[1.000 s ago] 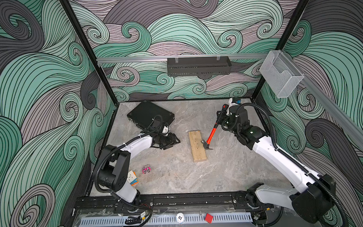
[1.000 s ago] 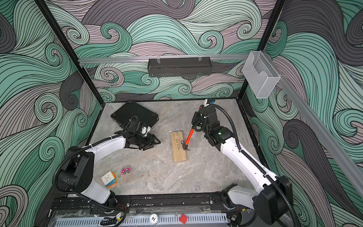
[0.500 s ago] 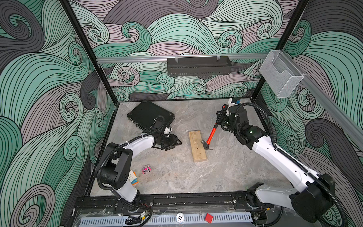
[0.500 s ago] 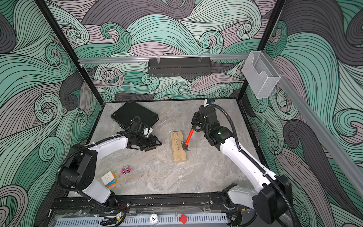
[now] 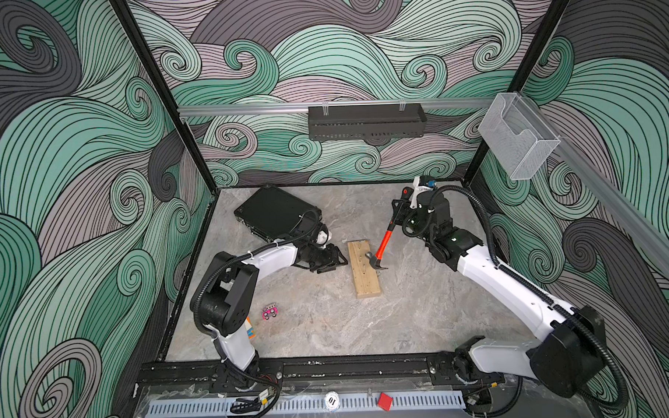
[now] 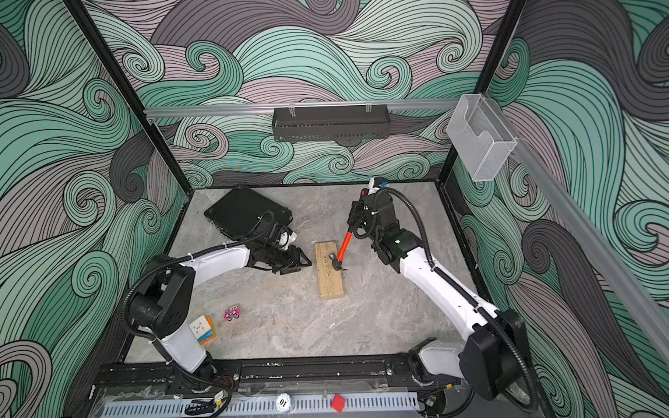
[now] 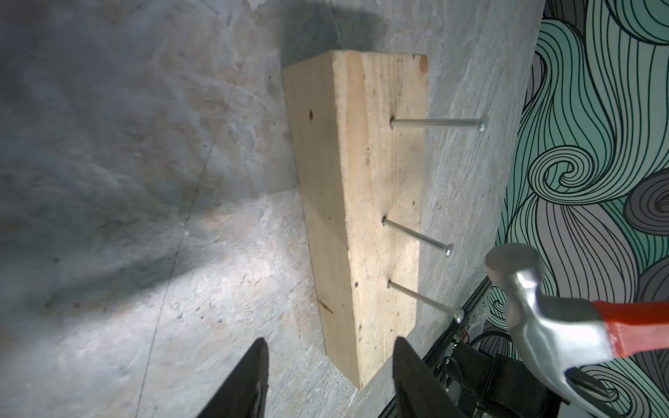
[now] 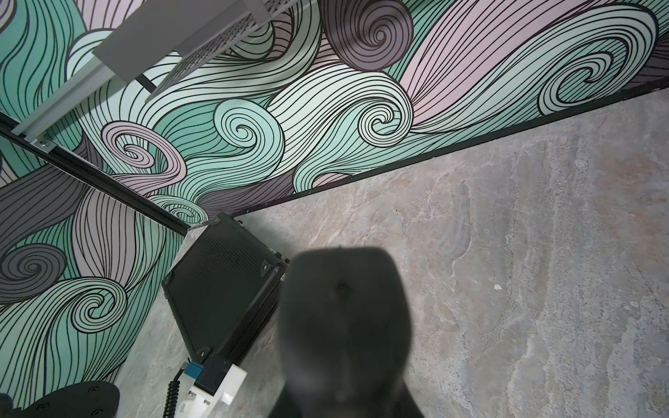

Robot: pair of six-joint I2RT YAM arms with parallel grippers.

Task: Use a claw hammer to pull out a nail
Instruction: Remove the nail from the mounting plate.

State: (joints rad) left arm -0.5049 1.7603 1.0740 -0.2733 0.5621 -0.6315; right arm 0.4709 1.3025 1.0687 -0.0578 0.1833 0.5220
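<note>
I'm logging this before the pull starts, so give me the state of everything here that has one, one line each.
Grey-headed claw hammer with orange neck and black handle: gripped, tilted, claw on no nail.
Right gripper: jaws shut on the handle.
Left gripper: jaws open, empty.
Pale wooden block: flat on the table.
Three steel nails: standing in the block, unpulled.
Black case: closed.

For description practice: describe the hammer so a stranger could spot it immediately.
On the grey marbled table, find the pale wooden block near the middle. At its right edge is the claw hammer, gripped by the right pincer; nothing else there has an orange neck and steel head.
</note>
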